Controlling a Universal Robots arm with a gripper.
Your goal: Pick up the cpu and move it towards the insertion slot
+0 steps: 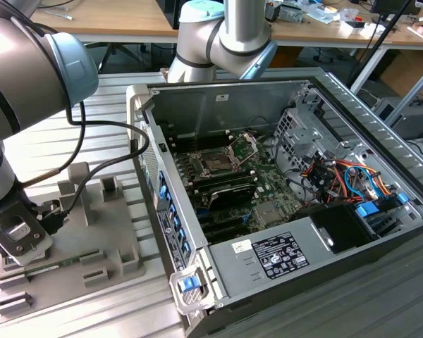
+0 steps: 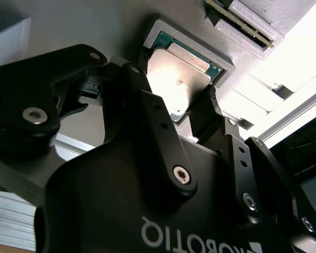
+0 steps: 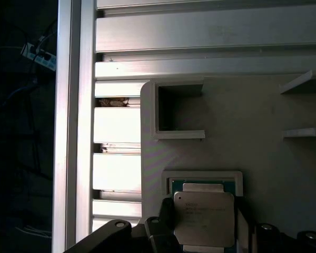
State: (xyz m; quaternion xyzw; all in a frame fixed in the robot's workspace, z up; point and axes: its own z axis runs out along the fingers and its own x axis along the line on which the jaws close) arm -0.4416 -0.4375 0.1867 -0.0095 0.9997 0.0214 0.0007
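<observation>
Down low with the gripper (image 2: 174, 89) over a grey tray (image 1: 92, 232) at the exterior view's left, on the slatted metal bench (image 1: 28, 151). Seated flat in a square pocket (image 3: 203, 175) of that tray, seen in both wrist views: the cpu (image 3: 203, 219), silvery top up, thin green rim around it. Straddled by the jaws, one at each of two opposite edges; cannot tell whether pressed against the cpu or just off it. Near the pocket in the second wrist view, a long thin memory stick (image 2: 239, 25) in its own groove. Well apart, mid exterior view, inside an open computer case (image 1: 268, 257): the insertion slot (image 1: 215, 163), a dark square in a silver frame, with its metal bracket (image 1: 245, 144) tipped up.
</observation>
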